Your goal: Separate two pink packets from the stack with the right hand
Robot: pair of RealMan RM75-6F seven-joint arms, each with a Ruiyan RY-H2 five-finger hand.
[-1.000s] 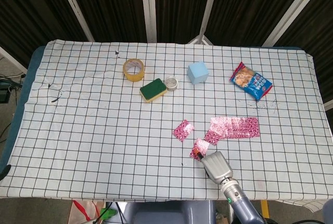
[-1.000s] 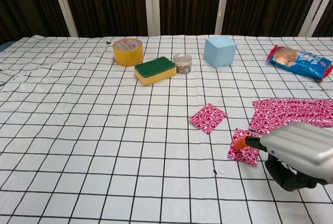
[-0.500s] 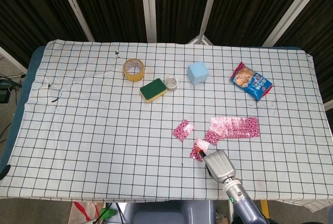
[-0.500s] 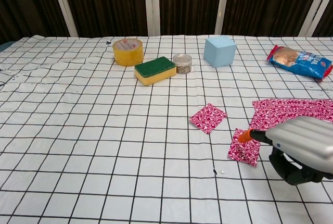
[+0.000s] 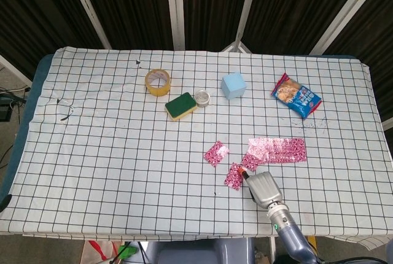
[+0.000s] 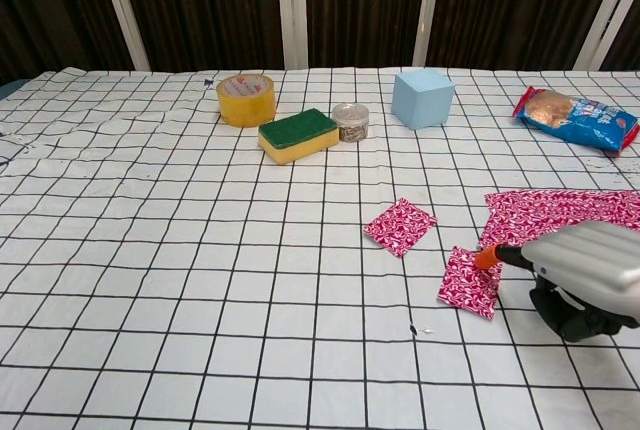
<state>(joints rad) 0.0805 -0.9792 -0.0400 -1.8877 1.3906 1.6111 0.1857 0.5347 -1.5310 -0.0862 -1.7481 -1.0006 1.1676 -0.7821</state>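
Two single pink packets lie apart from the stack on the checked cloth: one (image 5: 216,153) (image 6: 400,226) further left, the other (image 5: 234,176) (image 6: 468,283) nearer the front edge. The stack of pink packets (image 5: 276,150) (image 6: 565,214) lies to their right. My right hand (image 5: 263,187) (image 6: 585,270) hovers low at the front right, silver back up. One finger with an orange tip (image 6: 488,255) points at the near packet's right edge, and the other fingers are curled under. It holds nothing. My left hand is not visible.
Along the back stand a yellow tape roll (image 5: 158,81), a green-and-yellow sponge (image 5: 181,105), a small tin (image 5: 202,97), a light blue cube (image 5: 233,85) and a snack bag (image 5: 296,95). The table's front edge is just behind the right hand.
My right hand has drawn to the right, towards the stack. Its orange fingertip has slid from on top of the near packet to that packet's right edge. The packet stays put.
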